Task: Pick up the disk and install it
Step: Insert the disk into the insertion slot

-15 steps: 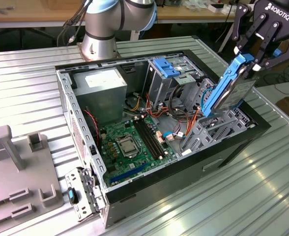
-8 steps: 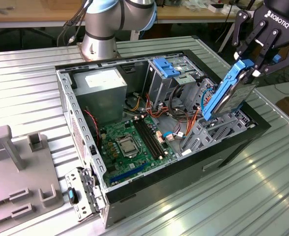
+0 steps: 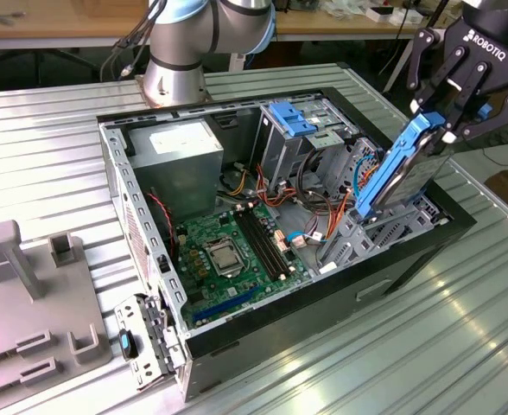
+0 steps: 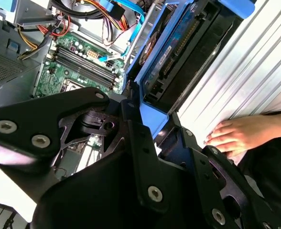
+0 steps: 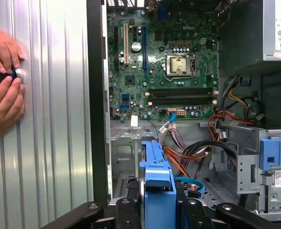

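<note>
Found the gripper [image 3: 437, 121] closed on the upper end of the disk [image 3: 401, 173], pinching its blue frame from both sides. Held the disk steeply tilted, lower end down at the grey drive bay [image 3: 358, 242], near the corner of the case [image 3: 280, 328] on the exterior view's right; could not tell whether seated. Judged it stiff, rather heavy for its size and sensitive to shock, so better taken by the plastic frame edges than by the bare circuit face. Read the tilt best from the exterior view. Saw farther off, in the first wrist view, the motherboard [image 5: 164, 62] and, beyond the case wall, a person's hands [image 5: 4, 90] on the ribbed table [image 5: 54, 143].
</note>
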